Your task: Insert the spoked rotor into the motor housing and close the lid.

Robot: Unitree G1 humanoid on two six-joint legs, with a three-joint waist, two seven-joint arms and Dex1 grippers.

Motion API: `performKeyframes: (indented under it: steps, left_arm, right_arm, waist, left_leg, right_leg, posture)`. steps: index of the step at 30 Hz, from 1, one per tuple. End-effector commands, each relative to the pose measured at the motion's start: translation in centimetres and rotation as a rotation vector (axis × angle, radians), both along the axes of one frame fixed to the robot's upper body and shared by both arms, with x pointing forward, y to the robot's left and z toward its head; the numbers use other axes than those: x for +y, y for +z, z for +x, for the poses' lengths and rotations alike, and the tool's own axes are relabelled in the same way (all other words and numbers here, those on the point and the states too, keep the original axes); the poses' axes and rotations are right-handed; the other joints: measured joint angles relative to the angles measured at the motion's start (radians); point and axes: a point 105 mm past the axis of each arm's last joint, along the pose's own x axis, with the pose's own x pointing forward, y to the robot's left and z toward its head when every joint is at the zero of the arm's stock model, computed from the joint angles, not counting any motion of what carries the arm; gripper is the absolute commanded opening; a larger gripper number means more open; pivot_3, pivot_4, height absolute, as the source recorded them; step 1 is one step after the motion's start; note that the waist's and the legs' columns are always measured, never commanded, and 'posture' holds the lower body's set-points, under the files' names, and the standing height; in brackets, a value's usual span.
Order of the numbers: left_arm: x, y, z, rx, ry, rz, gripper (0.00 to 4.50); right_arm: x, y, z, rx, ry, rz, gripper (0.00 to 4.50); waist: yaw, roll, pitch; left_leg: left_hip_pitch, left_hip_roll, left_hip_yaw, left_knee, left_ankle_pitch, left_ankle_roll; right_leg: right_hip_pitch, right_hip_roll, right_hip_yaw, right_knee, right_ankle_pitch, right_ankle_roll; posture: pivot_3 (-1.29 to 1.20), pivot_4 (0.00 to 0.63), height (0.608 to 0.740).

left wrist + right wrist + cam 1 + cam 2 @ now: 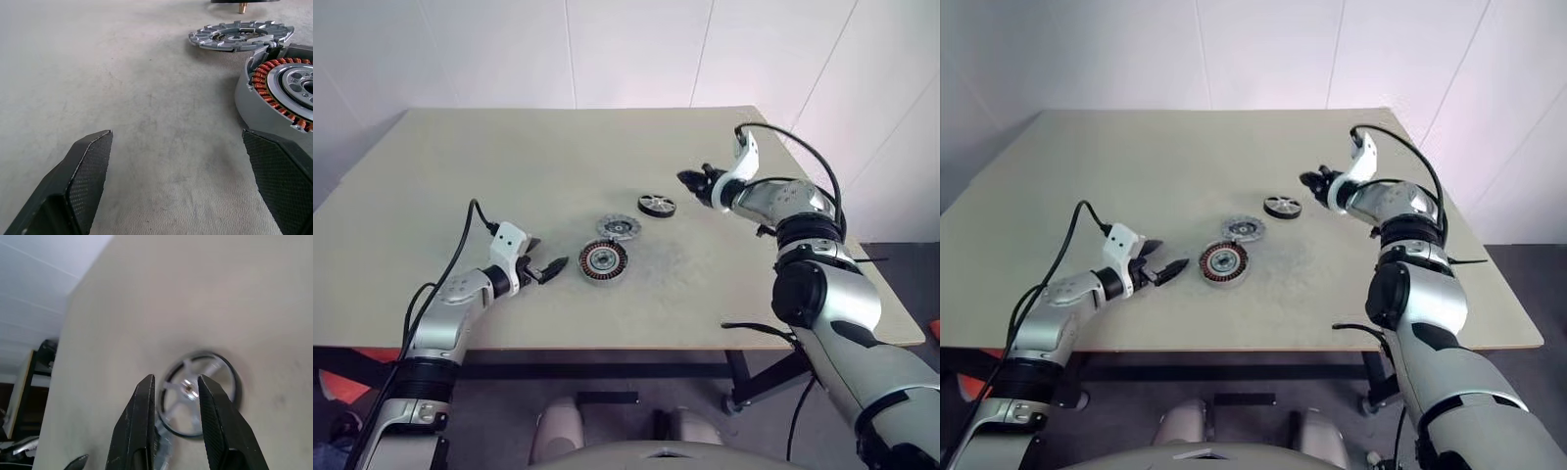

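No readable text, no labels, no brand marks, no numbers on any part or surface

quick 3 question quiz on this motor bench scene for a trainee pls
1. True or false: the spoked rotor already sits inside the motor housing.
2. Which part lies between the housing and the rotor: A) the lid, B) a screwdriver, C) a cable reel?
3. Which gripper has the housing just off its fingertips?

Key:
1. False; it lies apart on the table, ahead of the right gripper.
2. A.
3. The left gripper, open.
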Motion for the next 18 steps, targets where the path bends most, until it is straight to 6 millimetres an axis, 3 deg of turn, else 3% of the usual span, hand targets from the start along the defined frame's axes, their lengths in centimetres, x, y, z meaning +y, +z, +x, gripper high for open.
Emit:
performKeyframes:
  steps: [1,9,18]
  left_arm:
    - [-0.1,1.2,0.2,-0.051,-0.012,0.01,4.5]
    - [-0.6,1.0,0.3,-0.045,-0.023,0.009,4.5]
    - [-0.3,1.0,0.2,-0.044,-0.024,0.023,4.5]
  right_arm:
    - [0.1,0.4,-0.6,0.028,0.018,0.036,1.53]
    - [1.9,-1.5,-2.1,0.082,0.061,0.073,1.53]
    - [2.2,-1.8,-1.3,0.073,0.0,0.109,1.53]
  waist:
    - [-0.002,0.0,0.0]
    - [-0.001,0.001,0.0]
    - [0.002,0.001,0.0]
  left_leg:
    - [-0.002,0.0,0.0,0.0,0.001,-0.001]
    - [-0.003,0.0,0.0,0.0,0.002,-0.003]
    - [-0.003,0.0,0.0,0.0,0.002,-0.003]
  right_leg:
    - [-0.002,0.0,0.0,0.0,0.0,0.0]
    - [-0.004,0.002,-0.001,0.001,0.0,0.0]
    - [-0.003,0.001,-0.001,0.0,0.0,0.0]
  posture:
    - [0.0,0.0,0.74]
    - [0.0,0.0,0.74]
    - [0.0,0.0,0.74]
